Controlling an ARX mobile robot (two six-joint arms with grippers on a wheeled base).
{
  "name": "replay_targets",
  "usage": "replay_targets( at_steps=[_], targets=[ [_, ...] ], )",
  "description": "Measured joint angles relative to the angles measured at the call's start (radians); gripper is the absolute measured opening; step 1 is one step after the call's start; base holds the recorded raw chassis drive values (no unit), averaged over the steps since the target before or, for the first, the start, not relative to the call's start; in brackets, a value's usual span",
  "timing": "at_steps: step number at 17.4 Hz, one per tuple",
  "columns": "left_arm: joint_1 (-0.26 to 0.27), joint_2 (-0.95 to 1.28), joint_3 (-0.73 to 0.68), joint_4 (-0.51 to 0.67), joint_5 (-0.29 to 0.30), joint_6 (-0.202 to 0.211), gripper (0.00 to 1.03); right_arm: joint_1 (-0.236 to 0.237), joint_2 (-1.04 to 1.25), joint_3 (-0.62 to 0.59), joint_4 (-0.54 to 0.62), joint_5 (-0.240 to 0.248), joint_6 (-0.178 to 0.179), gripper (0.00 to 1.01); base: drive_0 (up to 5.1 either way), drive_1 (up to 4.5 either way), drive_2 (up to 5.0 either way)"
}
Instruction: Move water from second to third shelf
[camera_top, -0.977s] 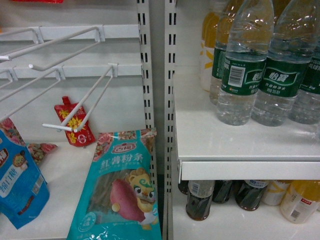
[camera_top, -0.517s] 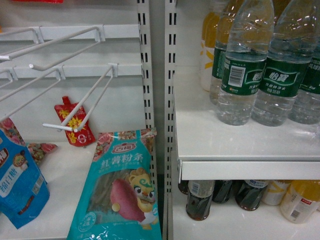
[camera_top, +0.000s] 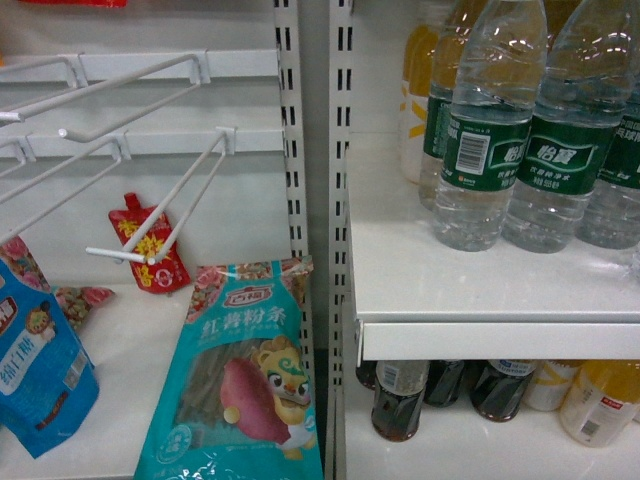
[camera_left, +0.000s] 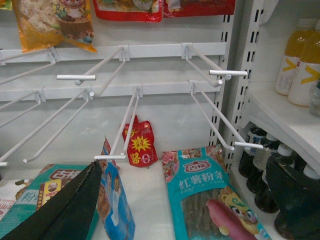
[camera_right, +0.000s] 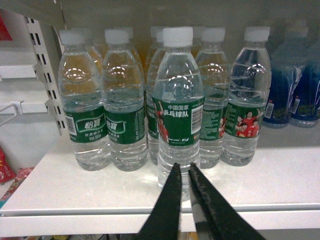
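Note:
Several clear water bottles with green labels stand in a group on a white shelf (camera_right: 100, 192). The front water bottle (camera_right: 178, 120) shows red-shirted athletes on its label. My right gripper (camera_right: 182, 167) is slightly open with nothing in it, its tips just in front of that bottle's base. In the head view the water bottles (camera_top: 485, 140) stand at the upper right on the shelf (camera_top: 480, 290), and neither gripper shows there. My left gripper (camera_left: 184, 164) hangs open before the snack section, with nothing between its fingers (camera_left: 75, 205).
Dark cola bottles (camera_top: 398, 400) and orange juice bottles (camera_top: 600, 400) stand on the shelf below. Blue-labelled bottles (camera_right: 285, 90) are right of the water. White wire hooks (camera_left: 215, 72) jut out on the left above a teal snack bag (camera_top: 245, 370).

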Motion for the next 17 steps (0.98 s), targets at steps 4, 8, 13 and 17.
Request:
replay_targets(
  at_steps=[4, 8, 13, 17],
  targets=[
    [0.000, 0.000, 0.000, 0.000, 0.000, 0.000, 0.98, 0.000, -0.074, -0.054, -0.034, 0.000, -0.004, 0.02, 0.0, 0.00, 0.0],
    [0.000, 0.000, 0.000, 0.000, 0.000, 0.000, 0.98, 0.000, -0.155, -0.085, -0.093, 0.000, -0.004, 0.02, 0.0, 0.00, 0.0],
    [0.000, 0.000, 0.000, 0.000, 0.000, 0.000, 0.98, 0.000, -0.247, -0.111, -0.135, 0.000, -0.004, 0.02, 0.0, 0.00, 0.0],
    [0.000, 0.000, 0.000, 0.000, 0.000, 0.000, 0.98, 0.000, -0.339, -0.110, -0.267, 0.002, -0.004, 0.02, 0.0, 0.00, 0.0]
  ],
)
